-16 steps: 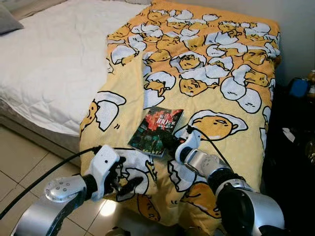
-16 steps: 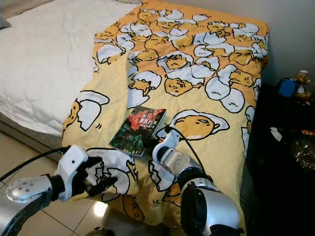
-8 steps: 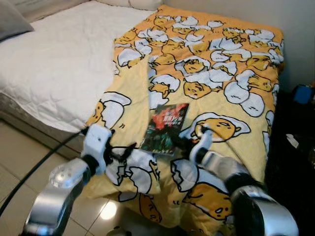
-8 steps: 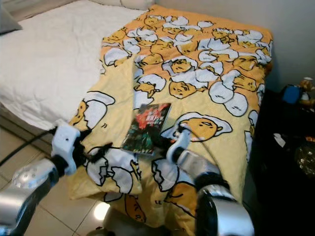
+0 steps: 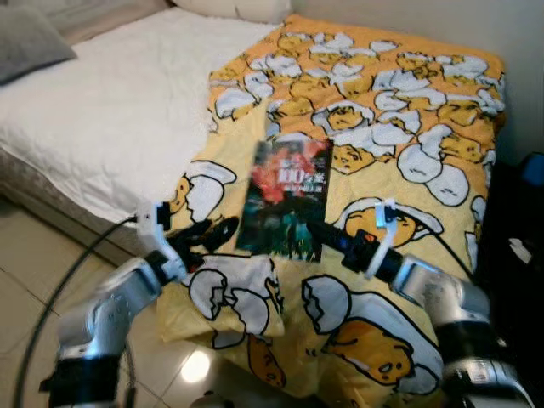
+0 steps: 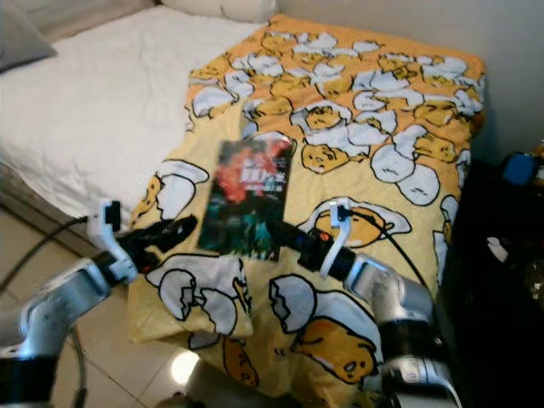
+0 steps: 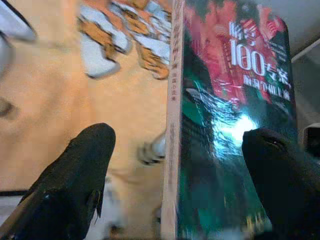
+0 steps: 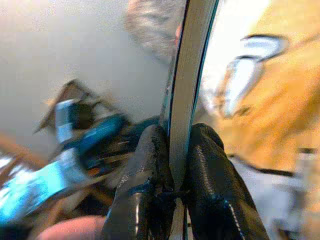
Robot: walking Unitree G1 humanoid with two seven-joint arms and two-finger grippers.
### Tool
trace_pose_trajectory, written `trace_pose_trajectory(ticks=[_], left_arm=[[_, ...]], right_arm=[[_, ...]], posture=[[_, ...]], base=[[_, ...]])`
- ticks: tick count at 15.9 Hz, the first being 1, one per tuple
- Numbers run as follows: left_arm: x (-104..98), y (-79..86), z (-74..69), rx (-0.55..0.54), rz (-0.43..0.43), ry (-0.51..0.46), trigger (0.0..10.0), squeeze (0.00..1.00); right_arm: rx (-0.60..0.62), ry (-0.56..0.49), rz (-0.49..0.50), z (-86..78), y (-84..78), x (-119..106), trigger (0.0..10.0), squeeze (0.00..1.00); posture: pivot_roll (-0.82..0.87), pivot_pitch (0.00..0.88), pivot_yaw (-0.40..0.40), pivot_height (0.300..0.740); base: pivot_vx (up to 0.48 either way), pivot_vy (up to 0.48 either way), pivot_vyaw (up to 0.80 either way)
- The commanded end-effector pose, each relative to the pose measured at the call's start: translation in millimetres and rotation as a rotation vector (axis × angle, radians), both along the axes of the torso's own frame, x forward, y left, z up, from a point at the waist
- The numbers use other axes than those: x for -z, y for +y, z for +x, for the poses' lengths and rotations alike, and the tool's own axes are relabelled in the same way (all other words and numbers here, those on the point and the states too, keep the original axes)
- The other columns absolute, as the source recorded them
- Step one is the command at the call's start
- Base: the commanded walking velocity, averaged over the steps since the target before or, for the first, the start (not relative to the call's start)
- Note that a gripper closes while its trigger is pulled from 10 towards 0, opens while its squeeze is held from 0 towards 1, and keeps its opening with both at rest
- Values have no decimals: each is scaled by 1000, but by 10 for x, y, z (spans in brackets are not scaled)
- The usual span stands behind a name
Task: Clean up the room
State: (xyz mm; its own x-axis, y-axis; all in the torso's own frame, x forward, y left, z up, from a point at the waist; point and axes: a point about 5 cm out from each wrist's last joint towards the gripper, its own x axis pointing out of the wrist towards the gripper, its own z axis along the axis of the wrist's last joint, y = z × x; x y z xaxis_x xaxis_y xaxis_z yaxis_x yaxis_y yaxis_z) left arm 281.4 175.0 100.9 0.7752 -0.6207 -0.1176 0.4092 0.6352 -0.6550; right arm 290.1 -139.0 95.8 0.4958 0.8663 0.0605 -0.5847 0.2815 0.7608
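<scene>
A dark book [image 5: 285, 197] with a red and green cover hangs tilted above the yellow egg-print blanket [image 5: 382, 110]. My right gripper [image 5: 316, 231] is shut on its lower right edge; in the right wrist view both fingers [image 8: 145, 170] pinch the thin book edge [image 8: 192, 60]. My left gripper [image 5: 217, 231] is open just left of the book's lower corner. In the left wrist view the book [image 7: 225, 125] stands between its spread fingers [image 7: 75, 180], and the frames do not show whether they touch it.
The blanket covers the right side of a white mattress [image 5: 102, 110], with a grey pillow [image 5: 34, 38] at the far left. A dark stand [image 5: 518, 238] with small items lies to the right of the bed. Tiled floor [image 5: 34, 289] runs along the near edge.
The book has come up off the blanket in my right gripper and now faces the camera. My left gripper rose and reached toward its left edge. The camera view also shifted.
</scene>
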Motion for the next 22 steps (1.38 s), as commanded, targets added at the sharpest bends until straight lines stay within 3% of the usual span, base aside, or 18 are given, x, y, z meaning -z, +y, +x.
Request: trace_pose_trajectory(ticks=[1,2,3,4,5,13,15,18,19,22], left_arm=[[49,-14,-4,28,-101,51,10000,0],[63,-66,16,51,-177,62,10000,0],[62,-77,25,60,-197,62,10000,0],[41,-132,41,90,-240,51,3686,0],[25,-177,49,111,-260,48,0,0],[-12,-167,-1,72,-281,21,0,0],[-19,-133,-5,78,-272,12,0,0],[-85,-128,-27,128,-299,-1,0,0],[-171,-118,-82,203,-356,2,0,0],[-263,-102,-144,257,-383,-30,0,0]], right_arm=[[-84,-65,60,-45,69,-170,0,0],[-157,-82,79,-144,110,-228,0,0],[-175,-84,82,-175,118,-247,0,0],[-218,-92,83,-236,140,-271,0,0],[-245,-96,82,-274,155,-280,0,0],[-264,-79,74,-298,200,-292,0,0],[-254,-87,110,-279,215,-337,0,0],[-247,-103,129,-261,224,-378,0,0],[-223,-118,186,-228,217,-452,0,0],[-220,-130,224,-208,199,-515,0,0]], posture=[[-54,0,63,740],[-53,0,62,740],[-54,0,62,740],[-51,0,56,740],[-49,0,52,740],[-33,0,49,740],[-37,0,54,740],[-43,0,60,740],[-43,0,58,740],[-43,0,60,740]], base=[[0,0,0],[0,0,0],[0,0,0],[0,0,0],[0,0,0],[0,0,0],[0,0,0],[0,0,0],[0,0,0],[0,0,0]])
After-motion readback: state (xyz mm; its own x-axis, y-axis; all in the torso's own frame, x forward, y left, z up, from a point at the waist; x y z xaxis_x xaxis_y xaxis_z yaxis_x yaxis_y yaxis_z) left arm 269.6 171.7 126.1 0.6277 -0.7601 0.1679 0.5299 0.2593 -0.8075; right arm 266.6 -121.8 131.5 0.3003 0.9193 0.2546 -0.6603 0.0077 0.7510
